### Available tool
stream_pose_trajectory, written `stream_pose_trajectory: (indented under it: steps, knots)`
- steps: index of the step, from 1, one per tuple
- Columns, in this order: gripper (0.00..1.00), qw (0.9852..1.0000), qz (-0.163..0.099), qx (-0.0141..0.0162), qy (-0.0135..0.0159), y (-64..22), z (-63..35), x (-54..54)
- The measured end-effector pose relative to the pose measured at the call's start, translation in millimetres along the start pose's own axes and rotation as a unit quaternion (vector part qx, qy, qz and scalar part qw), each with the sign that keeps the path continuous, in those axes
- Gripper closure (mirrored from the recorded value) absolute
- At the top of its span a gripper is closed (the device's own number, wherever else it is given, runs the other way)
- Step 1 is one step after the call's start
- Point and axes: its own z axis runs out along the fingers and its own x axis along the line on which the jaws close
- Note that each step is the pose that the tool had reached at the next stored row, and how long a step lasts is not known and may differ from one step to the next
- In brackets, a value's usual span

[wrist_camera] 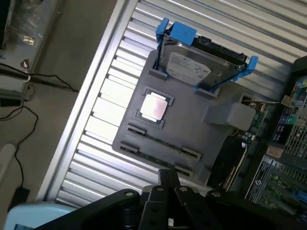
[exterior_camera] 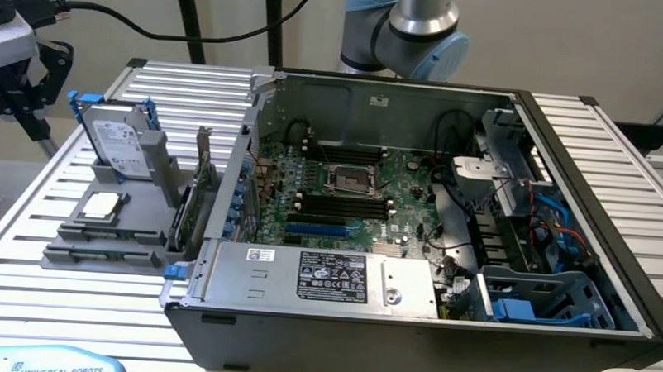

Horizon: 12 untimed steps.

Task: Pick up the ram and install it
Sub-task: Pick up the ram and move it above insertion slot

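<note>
Standing on edge in a long slot of the flat grey plastic parts holder (wrist_camera: 192, 129), the ram (wrist_camera: 163, 143) presents as a thin dark strip held between two end clips. Its green face and chips cannot be made out from this angle. Its long axis follows the slot, parallel to the holder's long side, and in the exterior view it runs across from that view's left to its right. A second, parallel slot lies just beside it, toward the holder's outer edge. On the ram's other side, near but not touching, a square silver processor chip (wrist_camera: 154, 106) sits flat in its recess.

The black robot hand (wrist_camera: 173, 184) hangs over the holder's edge by the two slots, near the ram and apart from it. The hand is closed.

At the holder's far end, a silver hard drive in a blue plastic caddy (wrist_camera: 189, 64) stands tilted. A tall green expansion card (exterior_camera: 205, 194) stands upright between the holder and the open black computer case (exterior_camera: 415, 338). Holder and case both rest on the ribbed aluminium surface (exterior_camera: 40, 308).

Inside the case, the green motherboard (exterior_camera: 393, 184) lies flat. Its black memory slots (exterior_camera: 342, 205) run along the same line as the ram. The ram is not installed and is well apart from those slots.
</note>
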Motion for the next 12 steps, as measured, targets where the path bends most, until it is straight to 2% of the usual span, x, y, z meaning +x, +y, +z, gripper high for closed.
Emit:
stream_pose_trajectory:
  steps: [3, 6, 9, 12]
  knots:
    - [0.89, 0.9997, -0.026, -0.0006, 0.0016, 0.0, 0.4, 0.0]
    - [0.89, 0.9985, -0.054, -0.0012, 0.0032, 0.0, 1.0, 0.0]
    - [0.89, 0.9967, -0.081, -0.0019, 0.005, -0.1, 1.6, 0.1]
    - [0.89, 0.9941, -0.109, -0.0026, 0.0068, -0.1, 2.5, 0.1]
